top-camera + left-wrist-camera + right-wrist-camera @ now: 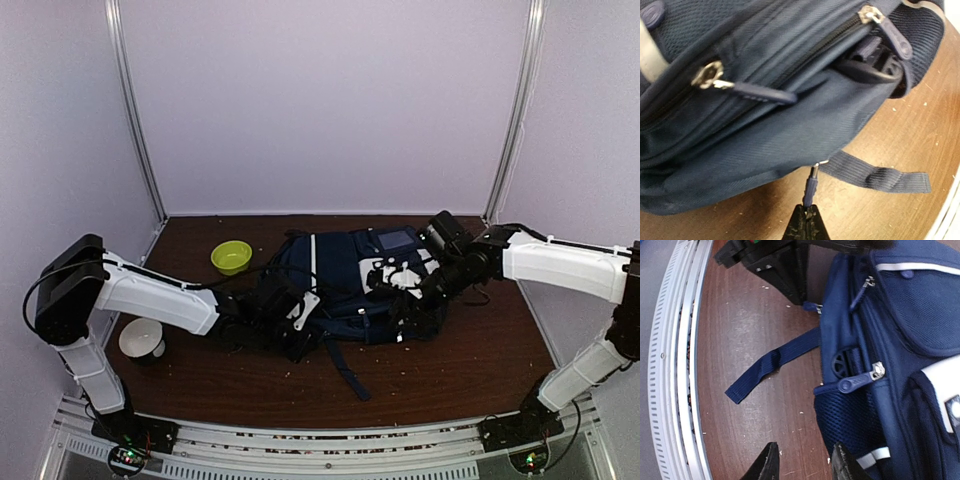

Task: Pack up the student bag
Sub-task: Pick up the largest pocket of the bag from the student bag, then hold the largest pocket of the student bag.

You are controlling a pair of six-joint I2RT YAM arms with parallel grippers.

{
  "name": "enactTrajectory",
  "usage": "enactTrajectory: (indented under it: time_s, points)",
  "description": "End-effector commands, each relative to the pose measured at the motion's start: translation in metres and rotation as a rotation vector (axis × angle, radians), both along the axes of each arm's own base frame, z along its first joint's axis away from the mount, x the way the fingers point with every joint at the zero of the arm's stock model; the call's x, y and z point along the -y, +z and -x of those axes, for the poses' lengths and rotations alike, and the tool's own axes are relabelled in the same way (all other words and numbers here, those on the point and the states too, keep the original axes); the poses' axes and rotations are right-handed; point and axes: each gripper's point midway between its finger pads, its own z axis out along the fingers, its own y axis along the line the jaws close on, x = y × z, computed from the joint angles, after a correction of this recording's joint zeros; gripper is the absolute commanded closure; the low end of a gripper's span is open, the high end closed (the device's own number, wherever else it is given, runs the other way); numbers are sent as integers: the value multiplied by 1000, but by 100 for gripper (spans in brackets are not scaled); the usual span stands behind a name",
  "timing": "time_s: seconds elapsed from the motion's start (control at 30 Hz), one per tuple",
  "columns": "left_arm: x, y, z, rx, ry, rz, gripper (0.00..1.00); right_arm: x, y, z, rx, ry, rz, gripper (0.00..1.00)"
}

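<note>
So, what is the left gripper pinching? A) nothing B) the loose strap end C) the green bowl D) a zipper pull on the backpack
D: the left gripper is shut on a navy zipper pull at the edge of the backpack; the strap lies free beside it.

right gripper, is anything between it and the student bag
Nothing visible does. The right gripper hangs open next to the student bag, its mesh pocket right alongside; the loose strap lies off to the side on the table.
</note>
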Motion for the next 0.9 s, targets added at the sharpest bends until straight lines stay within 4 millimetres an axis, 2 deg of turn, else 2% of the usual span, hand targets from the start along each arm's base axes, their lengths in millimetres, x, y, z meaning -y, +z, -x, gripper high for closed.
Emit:
enactTrajectory:
  time_s: [0.0, 0.17, 0.3, 0.53, 0.67, 0.87]
  points:
    - [21, 24, -5, 55, -68, 105, 100, -4, -10, 13, 81, 192, 69, 63]
    - [30, 19, -13, 22, -73, 117, 100, -7, -8, 15, 58, 187, 52, 64]
    - [38, 4, -14, -51, -100, 118, 100, -4, -3, 17, 79, 161, 31, 64]
    - [38, -4, -25, -89, -83, 145, 100, 3, -4, 19, 91, 142, 44, 64]
    - [38, -5, -23, -96, -96, 160, 77, 2, -3, 18, 89, 136, 41, 64]
    - [42, 15, -27, -72, -54, 258, 71, 0, 0, 15, 88, 128, 39, 64]
